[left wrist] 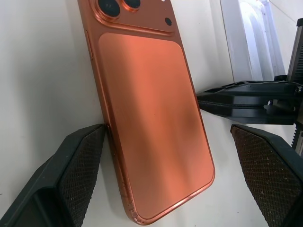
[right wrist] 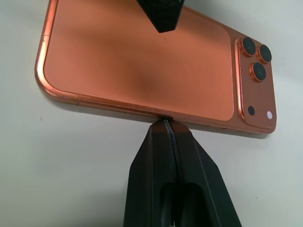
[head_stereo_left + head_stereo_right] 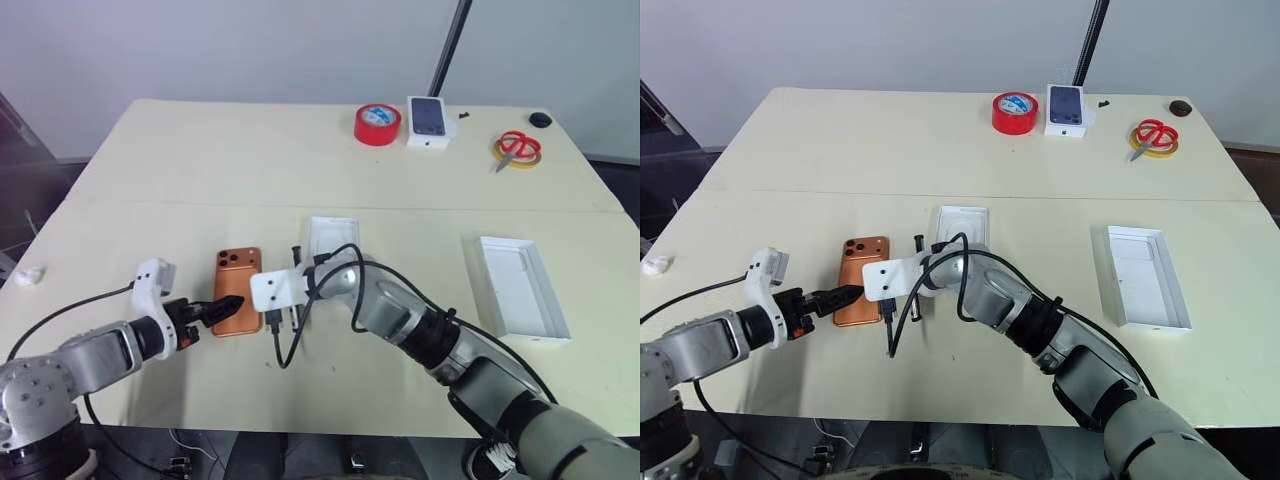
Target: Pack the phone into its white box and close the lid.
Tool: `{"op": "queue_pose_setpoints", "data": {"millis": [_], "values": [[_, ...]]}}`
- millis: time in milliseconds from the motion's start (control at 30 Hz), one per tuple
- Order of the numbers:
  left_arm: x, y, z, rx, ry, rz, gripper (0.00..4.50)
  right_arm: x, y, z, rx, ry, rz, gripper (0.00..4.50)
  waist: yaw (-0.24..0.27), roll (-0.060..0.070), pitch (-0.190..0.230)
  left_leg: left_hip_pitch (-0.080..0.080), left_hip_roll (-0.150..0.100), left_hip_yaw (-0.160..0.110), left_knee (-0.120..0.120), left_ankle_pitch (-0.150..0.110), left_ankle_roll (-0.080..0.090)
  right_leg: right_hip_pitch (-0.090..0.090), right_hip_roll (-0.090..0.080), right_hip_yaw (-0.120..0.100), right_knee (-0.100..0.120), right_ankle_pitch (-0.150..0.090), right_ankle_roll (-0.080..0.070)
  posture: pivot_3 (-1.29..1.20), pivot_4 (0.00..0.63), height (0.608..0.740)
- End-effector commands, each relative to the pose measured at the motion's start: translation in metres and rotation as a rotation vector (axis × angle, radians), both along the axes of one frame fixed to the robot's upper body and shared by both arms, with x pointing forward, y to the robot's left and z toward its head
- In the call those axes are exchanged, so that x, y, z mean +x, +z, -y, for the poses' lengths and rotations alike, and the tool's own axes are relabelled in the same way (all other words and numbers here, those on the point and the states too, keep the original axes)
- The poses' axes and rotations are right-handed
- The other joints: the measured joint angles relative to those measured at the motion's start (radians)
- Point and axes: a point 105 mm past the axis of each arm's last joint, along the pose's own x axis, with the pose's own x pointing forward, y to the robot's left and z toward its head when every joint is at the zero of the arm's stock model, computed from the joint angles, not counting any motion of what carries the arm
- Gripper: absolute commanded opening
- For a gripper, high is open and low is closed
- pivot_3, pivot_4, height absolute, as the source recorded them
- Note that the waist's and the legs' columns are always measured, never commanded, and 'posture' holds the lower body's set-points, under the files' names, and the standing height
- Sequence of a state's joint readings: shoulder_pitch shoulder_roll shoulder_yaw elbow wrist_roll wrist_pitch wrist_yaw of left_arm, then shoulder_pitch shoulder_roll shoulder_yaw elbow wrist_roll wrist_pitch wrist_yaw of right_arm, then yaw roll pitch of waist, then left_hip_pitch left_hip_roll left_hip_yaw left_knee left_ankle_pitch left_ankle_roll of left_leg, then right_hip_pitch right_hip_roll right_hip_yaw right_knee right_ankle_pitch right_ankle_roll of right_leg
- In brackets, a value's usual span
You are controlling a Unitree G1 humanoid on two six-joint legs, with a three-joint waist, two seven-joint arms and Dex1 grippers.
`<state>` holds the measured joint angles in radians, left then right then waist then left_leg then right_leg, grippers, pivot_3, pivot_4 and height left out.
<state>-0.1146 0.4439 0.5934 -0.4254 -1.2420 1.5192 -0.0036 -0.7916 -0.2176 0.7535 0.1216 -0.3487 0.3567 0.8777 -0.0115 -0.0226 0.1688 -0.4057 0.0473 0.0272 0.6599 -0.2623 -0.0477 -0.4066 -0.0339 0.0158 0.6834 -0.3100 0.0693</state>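
From the head views, the slim copper-orange phone [image 3: 237, 291] lies back-up on the cream table [image 3: 200, 170], camera cluster at its far end. The left gripper [image 3: 226, 307] reaches from the near left with wide-open fingers over the phone's near end, holding nothing. The right gripper [image 3: 287, 312] sits at the phone's right edge, apparently bracing it against sliding. The shallow white box [image 3: 521, 287] waits well apart to the right; an open white box part with raised walls lies just beyond the right gripper.

The left wrist view shows the textured pads [image 1: 83, 175] flanking the phone's near end, one beside its edge, none clamped.

The right wrist view shows closed fingertips [image 2: 165, 137] touching the phone's long edge.
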Motion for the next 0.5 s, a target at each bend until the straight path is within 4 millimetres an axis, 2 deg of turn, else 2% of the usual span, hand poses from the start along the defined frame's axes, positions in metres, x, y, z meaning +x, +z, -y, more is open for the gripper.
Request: {"op": "queue_pose_setpoints", "data": {"millis": [33,333,500], "values": [[-0.01,-0.012,0.031,-0.096,-0.149,-0.087,4.43,-0.004,0.01,-0.005,0.033,0.023,0.019,0.0,0.001,0.0,0.0,0.0,0.0,0.0,0.0,0.0,0.0,0.0,0.0,0.0,0.0,0.0,0.0,0.0,0.15,0.732],[0.001,0.0,0.031,-0.16,-0.127,-0.058,4.43,-0.002,0.009,-0.003,0.039,0.0,0.013,0.0,0.001,0.0,0.0,0.001,-0.001,-0.001,0.001,0.0,0.0,0.002,-0.001,-0.001,0.0,0.0,0.0,0.0,0.15,0.732],[0.001,0.002,0.035,-0.164,-0.132,-0.061,4.43,-0.002,0.008,-0.004,0.04,-0.001,0.011,0.0,0.0,0.0,0.0,0.001,-0.001,-0.001,0.001,0.0,0.0,0.001,-0.001,-0.001,0.0,0.0,0.0,0.0,0.15,0.732]]}}
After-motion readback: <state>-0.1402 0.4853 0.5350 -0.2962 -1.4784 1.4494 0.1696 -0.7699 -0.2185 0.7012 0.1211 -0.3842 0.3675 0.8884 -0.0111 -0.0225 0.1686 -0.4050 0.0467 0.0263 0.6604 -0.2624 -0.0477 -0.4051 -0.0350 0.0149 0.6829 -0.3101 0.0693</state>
